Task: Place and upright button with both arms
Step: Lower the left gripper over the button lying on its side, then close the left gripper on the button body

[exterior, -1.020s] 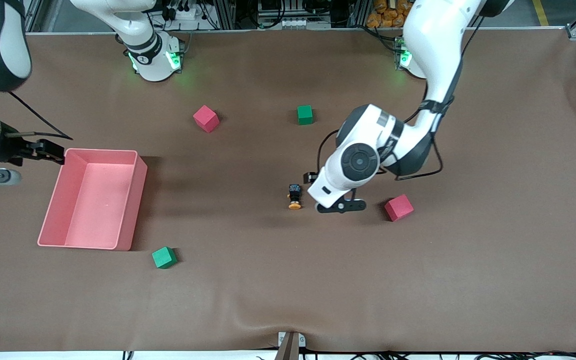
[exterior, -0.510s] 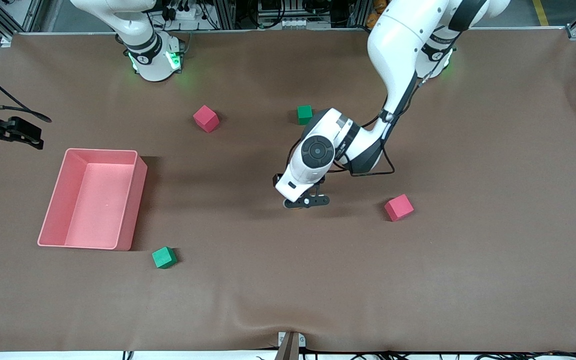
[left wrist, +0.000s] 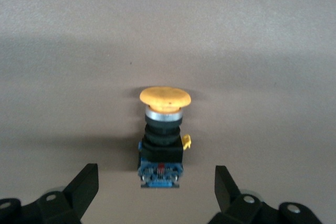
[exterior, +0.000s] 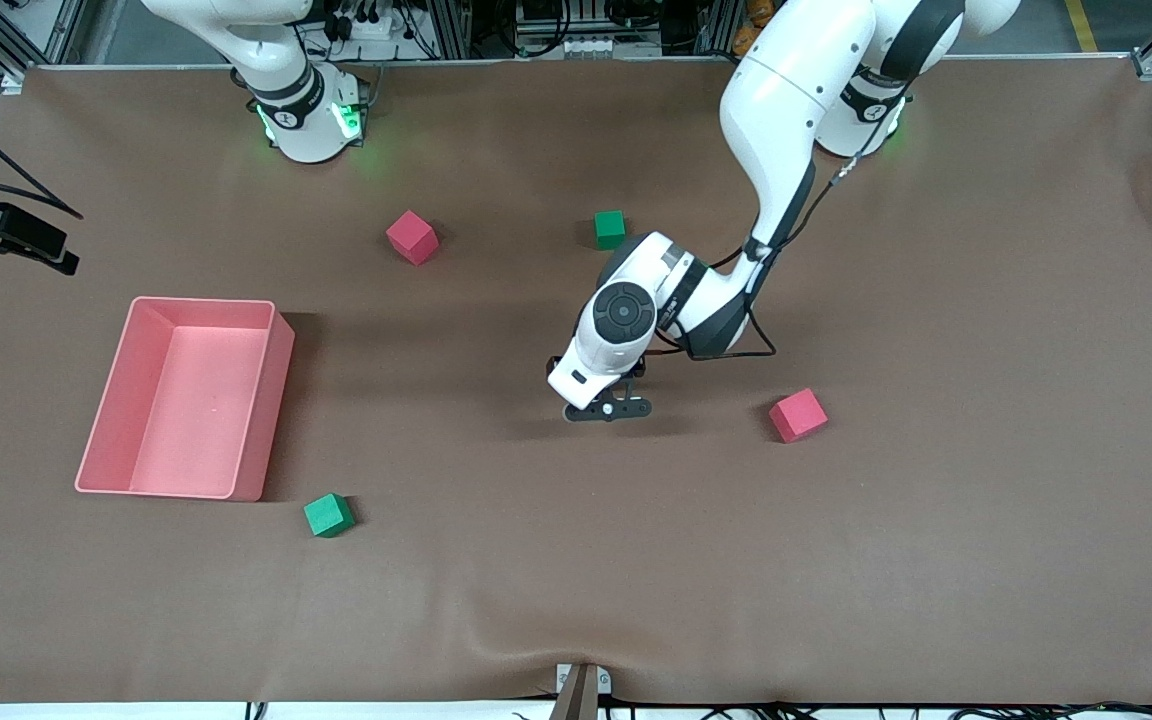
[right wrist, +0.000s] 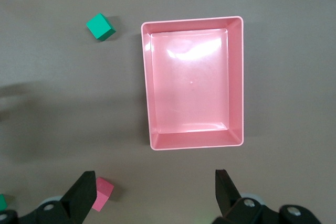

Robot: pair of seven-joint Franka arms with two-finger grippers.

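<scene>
Button [left wrist: 161, 137] lying on its side on bench [exterior: 936, 500] mid-area, hidden under left gripper [exterior: 608, 411] in front view. Long axis running straight away from wrist, orange cap pointing outward, black body sitting between fingers [left wrist: 79, 190], not touching. Left fingers standing wide apart, holding nothing. Left arm clearly nearer one. Right gripper [right wrist: 155, 192] waiting high over bench near pink bin [right wrist: 191, 82], fingers apart, empty.
</scene>
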